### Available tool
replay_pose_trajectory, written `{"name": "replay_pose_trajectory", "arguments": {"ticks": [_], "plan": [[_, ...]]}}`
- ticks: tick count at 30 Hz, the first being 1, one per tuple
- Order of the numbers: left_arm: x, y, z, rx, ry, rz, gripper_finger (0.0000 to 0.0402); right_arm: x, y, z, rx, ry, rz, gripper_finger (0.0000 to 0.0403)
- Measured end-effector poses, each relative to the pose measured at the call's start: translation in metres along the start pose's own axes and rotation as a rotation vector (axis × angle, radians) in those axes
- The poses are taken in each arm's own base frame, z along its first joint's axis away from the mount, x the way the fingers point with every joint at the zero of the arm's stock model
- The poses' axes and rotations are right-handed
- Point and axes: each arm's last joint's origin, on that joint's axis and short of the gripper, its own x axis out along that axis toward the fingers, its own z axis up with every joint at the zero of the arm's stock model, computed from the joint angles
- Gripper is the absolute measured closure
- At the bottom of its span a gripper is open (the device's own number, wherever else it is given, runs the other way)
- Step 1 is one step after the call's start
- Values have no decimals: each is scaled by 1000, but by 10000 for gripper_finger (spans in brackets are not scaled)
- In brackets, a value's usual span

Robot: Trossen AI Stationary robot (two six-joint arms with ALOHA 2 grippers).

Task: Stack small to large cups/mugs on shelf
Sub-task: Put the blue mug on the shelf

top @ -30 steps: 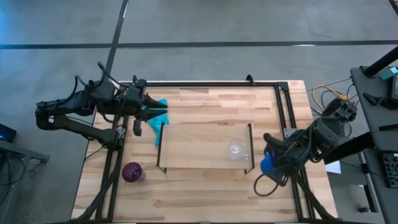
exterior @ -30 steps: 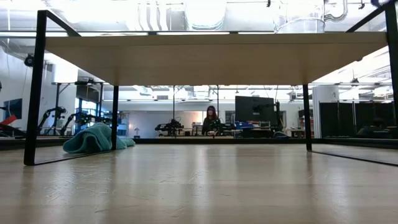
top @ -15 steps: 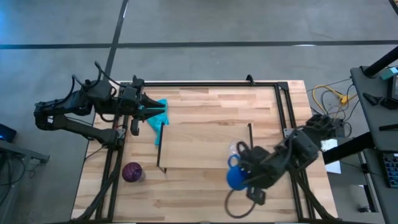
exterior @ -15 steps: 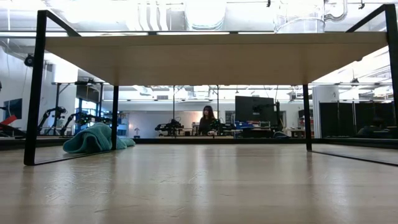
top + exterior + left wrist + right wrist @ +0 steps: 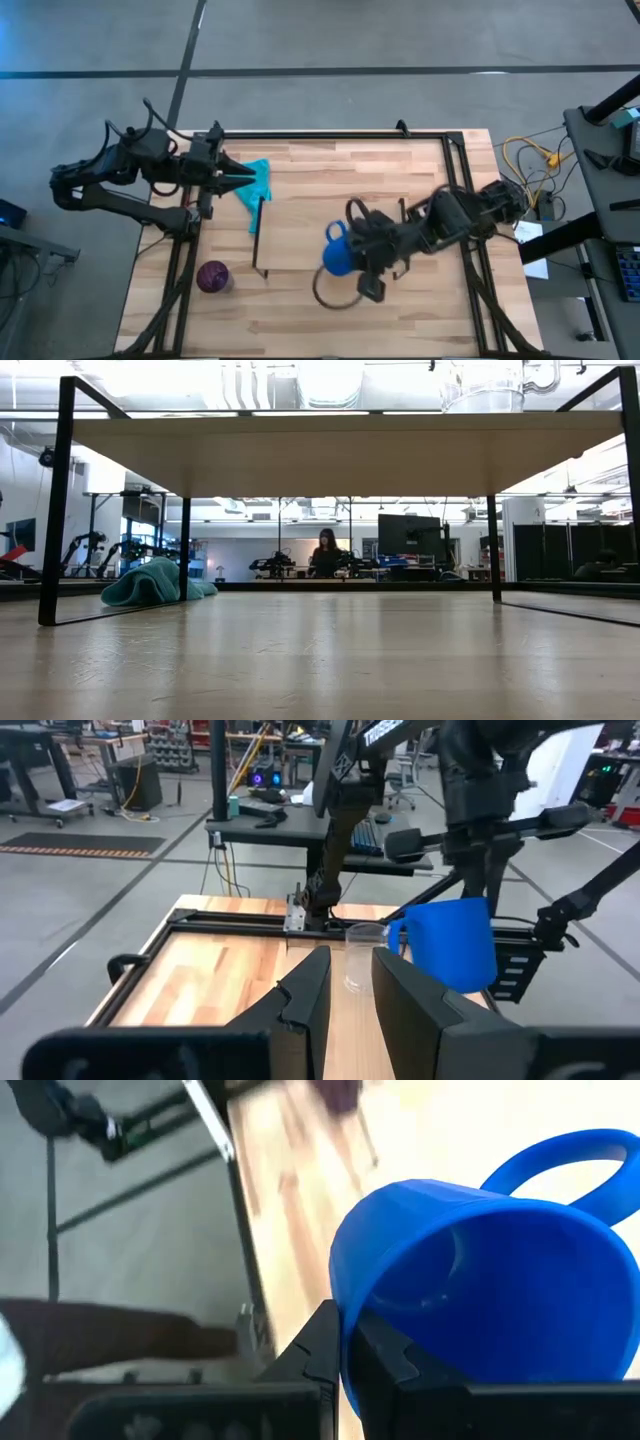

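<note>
The blue mug (image 5: 338,257) hangs in my right gripper (image 5: 358,258) over the middle of the shelf (image 5: 295,235), near its front edge. It also shows in the left wrist view (image 5: 450,942). The clear glass cup (image 5: 362,956) stands on the shelf's right part (image 5: 484,386); my right arm hides it in the high view. The purple cup (image 5: 212,276) stands on the table at the front left. My left gripper (image 5: 246,178) hovers at the table's left edge beside the teal cloth, its fingers (image 5: 308,988) a narrow gap apart and empty. My right gripper pinches the mug's wall at the rim (image 5: 342,1320), on the side away from the handle (image 5: 560,1170). One finger (image 5: 388,1355) is inside the mug and one (image 5: 320,1342) is outside. The fingers come from above and from the table's right. The mug is lifted clear of the shelf, slightly tilted.
The teal cloth (image 5: 256,182) lies on the table by the shelf's far left leg. Black frame rails (image 5: 330,133) run along the table's edges. A loop of my right arm's cable (image 5: 335,298) hangs over the shelf's front edge. The shelf's left half is bare.
My right gripper has swung from the table's right edge toward the left, carrying the blue mug past the shelf's right end to over its middle. My left gripper has drawn back a little toward the table's left edge.
</note>
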Motion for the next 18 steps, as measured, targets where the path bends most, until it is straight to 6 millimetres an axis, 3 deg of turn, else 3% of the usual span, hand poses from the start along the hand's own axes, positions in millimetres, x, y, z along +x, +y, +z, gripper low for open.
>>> {"name": "replay_pose_trajectory", "arguments": {"ticks": [8, 18], "plan": [[-5, 0, -3, 1, 25, 0, 338, 7, -24, 22, -44, -39, -45, 394], [1, 0, -7, 3, 74, 3, 338, 27, -55, 34, -71, 7, -132, 394]]}}
